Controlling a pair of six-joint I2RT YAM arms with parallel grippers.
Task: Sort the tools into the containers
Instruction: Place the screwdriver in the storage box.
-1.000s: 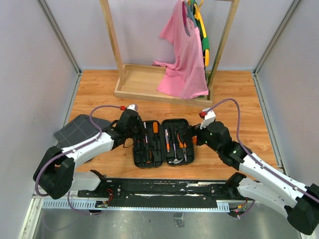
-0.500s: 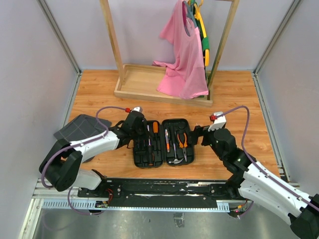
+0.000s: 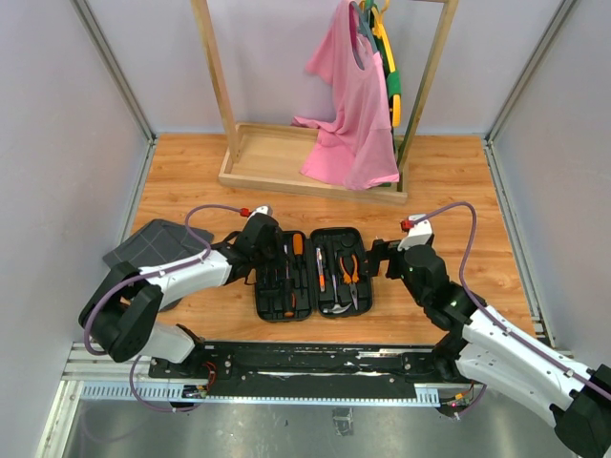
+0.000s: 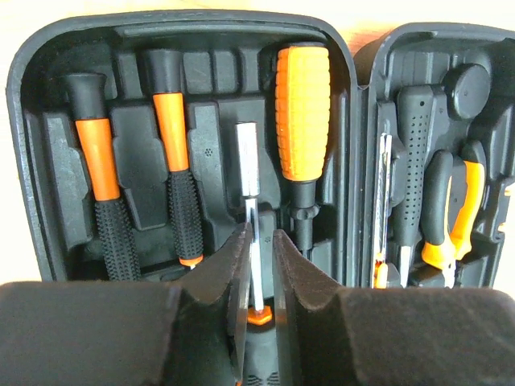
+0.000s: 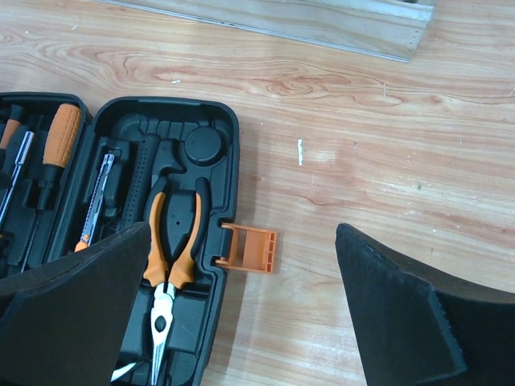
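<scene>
The black tool case [image 3: 260, 303] lies open and flat in front of the arms. Its left half [image 4: 20, 121] holds two orange-and-black screwdrivers [image 4: 98, 165], a big orange-handled driver [image 4: 302, 112] and a thin steel-shafted screwdriver [image 4: 250, 173]. My left gripper [image 4: 257, 257] straddles that thin shaft with its jaws slightly parted, a sliver of space showing on the right of it. The right half [image 5: 229, 161] holds pliers [image 5: 171, 241] and other tools. My right gripper [image 5: 241, 233] hangs wide open over the orange latch [image 5: 249, 248], holding nothing.
A wooden clothes rack [image 3: 286, 157] with a pink shirt [image 3: 348, 105] stands at the back of the table. Dark grey grid-patterned fabric [image 3: 148, 246] lies at the left, beside the left arm. Bare wood floor [image 5: 378, 145] stretches right of the case.
My left gripper moved down over the case's left half, and its jaws have just parted a little around the thin screwdriver. The right gripper drew back from the case to the right.
</scene>
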